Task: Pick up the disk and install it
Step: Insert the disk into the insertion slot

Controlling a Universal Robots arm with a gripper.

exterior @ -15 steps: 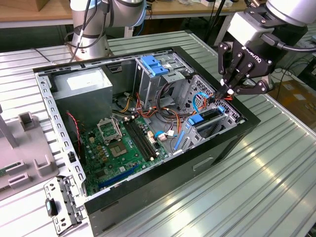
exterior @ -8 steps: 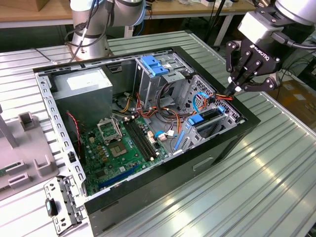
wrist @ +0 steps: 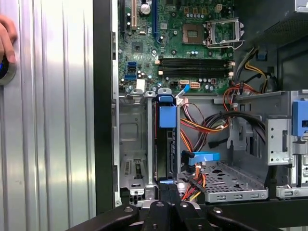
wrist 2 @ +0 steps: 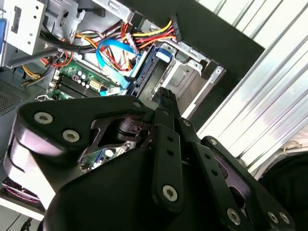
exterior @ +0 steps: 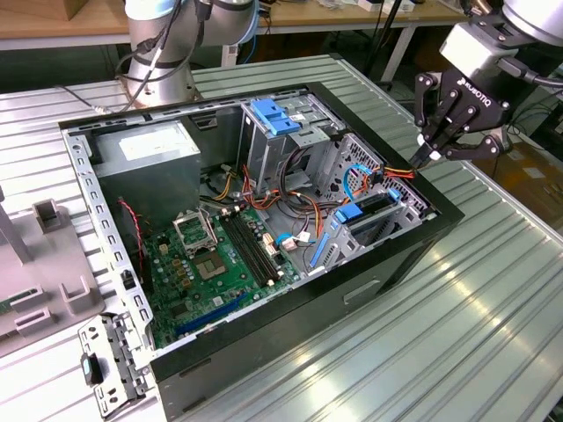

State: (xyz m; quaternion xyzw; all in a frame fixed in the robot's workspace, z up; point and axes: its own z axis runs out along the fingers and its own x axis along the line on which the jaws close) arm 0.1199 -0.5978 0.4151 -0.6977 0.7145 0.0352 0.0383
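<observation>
**A:** Where does the disk sit?

**B:** The disk (wrist: 167,147) stands on edge in the low drive cage (wrist: 134,144) at the corner of the open computer case (exterior: 369,272). Its blue rail tab (wrist: 167,111) shows. It lies just below and ahead of the claw's tips, close to them but apart.

**A:** And the claw itself?

**B:** The claw (exterior: 428,156) hangs off the arm's wrist above the case's rim, tilted down toward that cage. Its fingers are pressed together, tip to tip, with nothing pinched between them; both wrist views show them meeting.

**A:** What is closest to it?

**B:** A bundle of red, yellow and orange wires (exterior: 398,169) passes just beside the tips. A blue flat cable (wrist: 201,157) lies a little further in.

**A:** Further out?

**B:** Beyond the disk, away from the claw, lies the green motherboard (exterior: 211,255). Past that, the grey power-supply box (exterior: 145,154) fills the far corner. A blue handle (exterior: 274,117) tops the taller cage. The case rests on a slatted metal table (exterior: 493,290). A person's hand (wrist: 6,36) lies on the table, well apart from the claw.
</observation>
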